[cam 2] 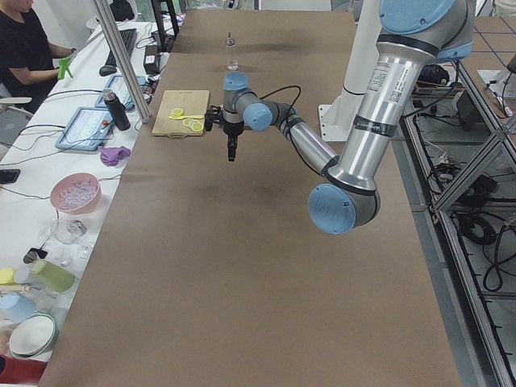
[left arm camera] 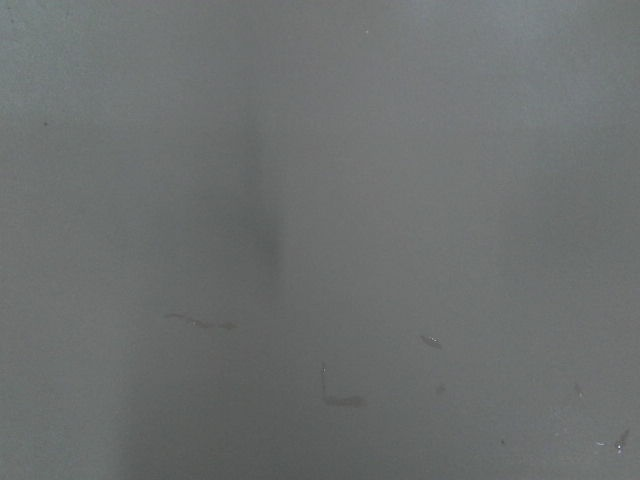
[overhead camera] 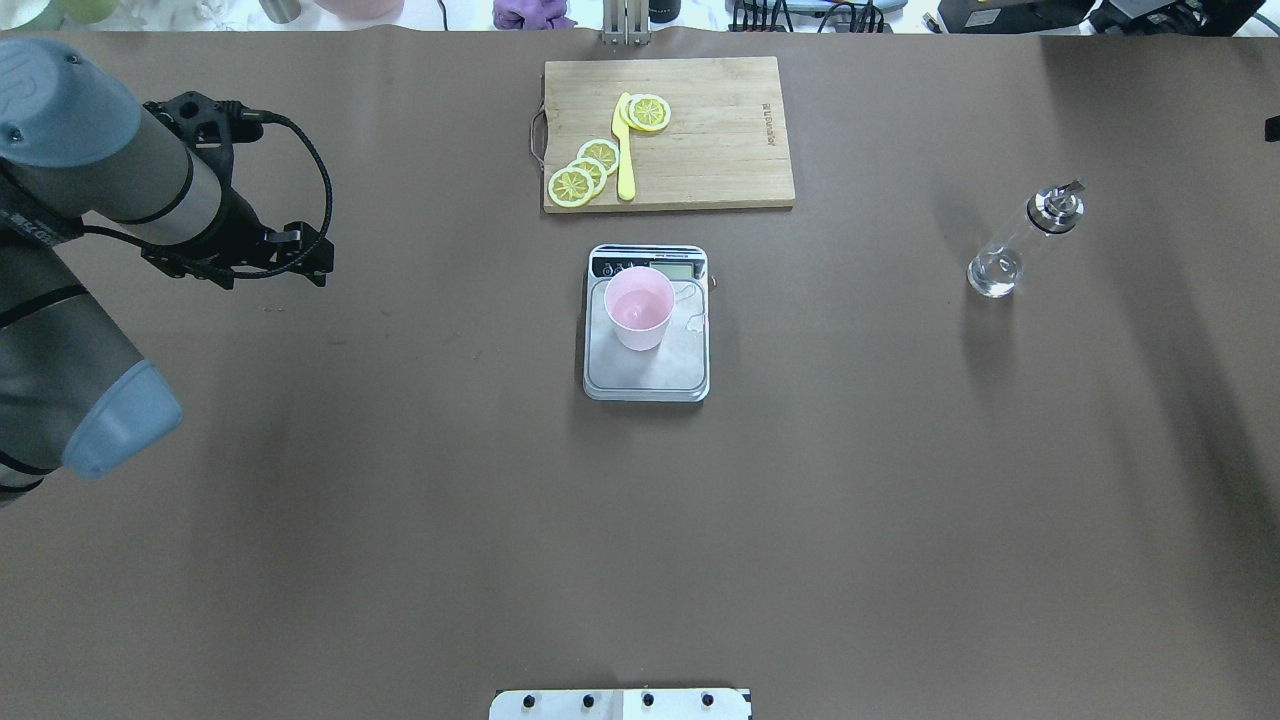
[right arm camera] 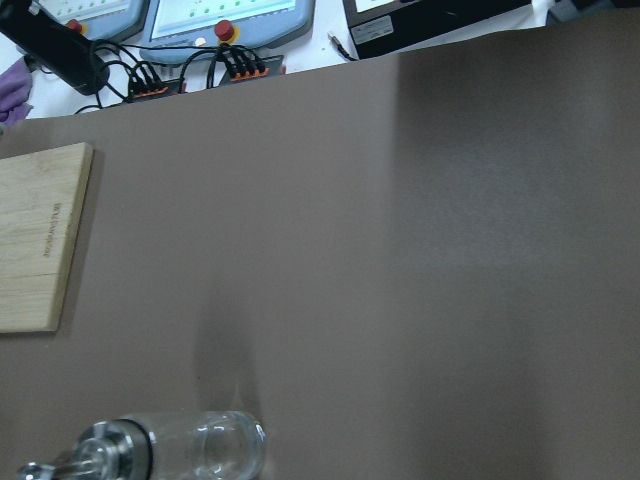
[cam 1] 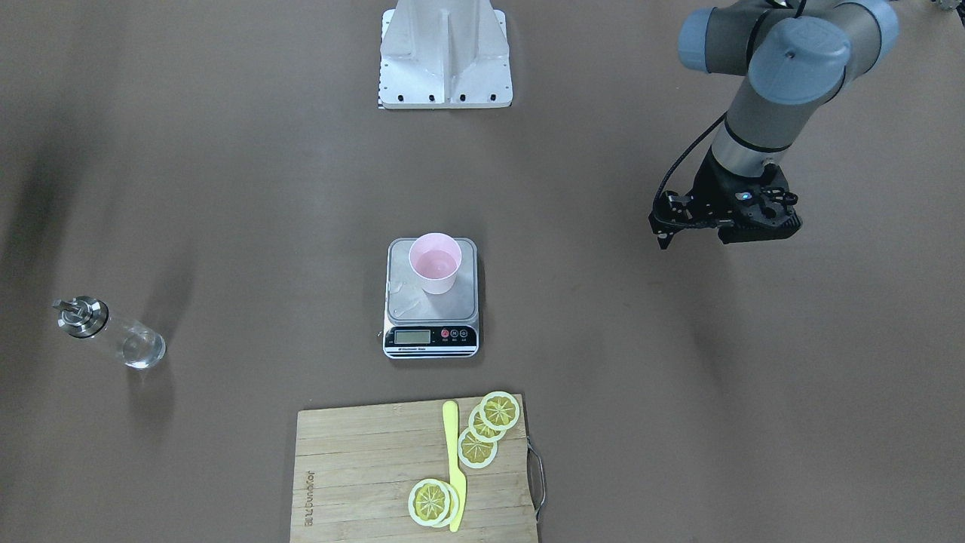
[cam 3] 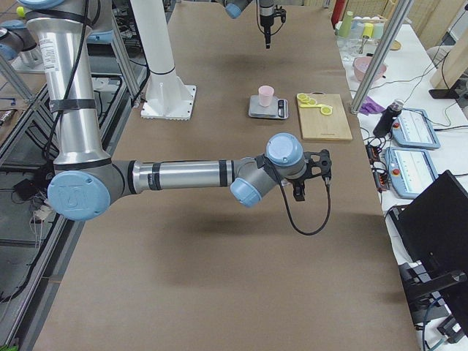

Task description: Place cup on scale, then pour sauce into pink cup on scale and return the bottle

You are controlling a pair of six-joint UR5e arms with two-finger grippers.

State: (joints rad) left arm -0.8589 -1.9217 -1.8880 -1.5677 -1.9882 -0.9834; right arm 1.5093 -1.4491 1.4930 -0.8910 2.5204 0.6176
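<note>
Left claw (cam 1: 663, 240) hangs above the table (overhead camera: 400, 520) on the robot's left, well apart from everything. Its fingers point down and are spread wide open, holding nothing. Right claw (cam 3: 298, 194) hovers over the table at the robot's right end. It shows only in the side view, so I cannot tell whether it is open or closed.

Brown table, matte. White robot base plate (cam 1: 445, 53) sits at its robot-side edge.

Wooden cutting board (overhead camera: 720, 130) lies just beyond the scale on the operators' side and does not touch it. It has a metal handle on one short end.

Scale (cam 1: 461, 302) sits mid-table. Its platform is brushed steel, and its black strip with display and round buttons faces the operators. A glossy wet-looking smear marks the platform beside the cup.

Bottle (cam 1: 113, 335) stands upright on the robot's right, well apart from the scale. Its clear glass body carries a shiny silver pourer cap. The right wrist view catches it at the lower edge.

Cup (cam 1: 435, 264) is pale pink, plain and slightly tapered. It stands upright about mid-platform on the scale, mouth open, with a faint sheen inside.

Lemon slices (cam 1: 500, 411) sit in two small overlapping clusters on the board. A yellow knife (cam 1: 452, 460) lies between them.
</note>
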